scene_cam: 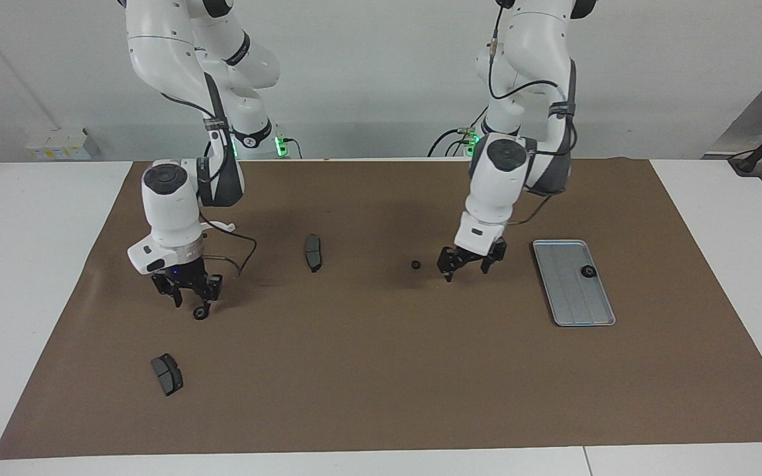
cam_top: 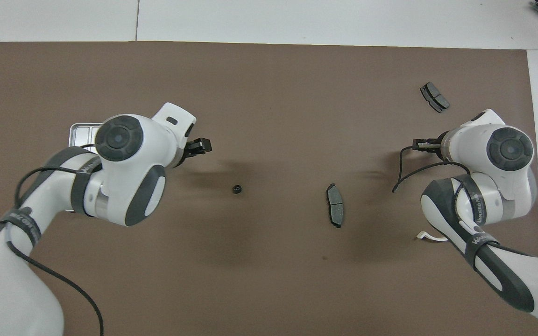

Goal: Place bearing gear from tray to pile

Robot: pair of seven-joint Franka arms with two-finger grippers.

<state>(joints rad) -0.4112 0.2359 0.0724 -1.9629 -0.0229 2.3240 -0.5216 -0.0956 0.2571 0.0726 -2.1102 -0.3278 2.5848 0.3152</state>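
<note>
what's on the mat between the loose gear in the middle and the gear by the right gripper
One brake pad lies between the loose bearing gear and the gear under the right gripper; otherwise the brown mat is bare there. The facing view shows this best.
</note>
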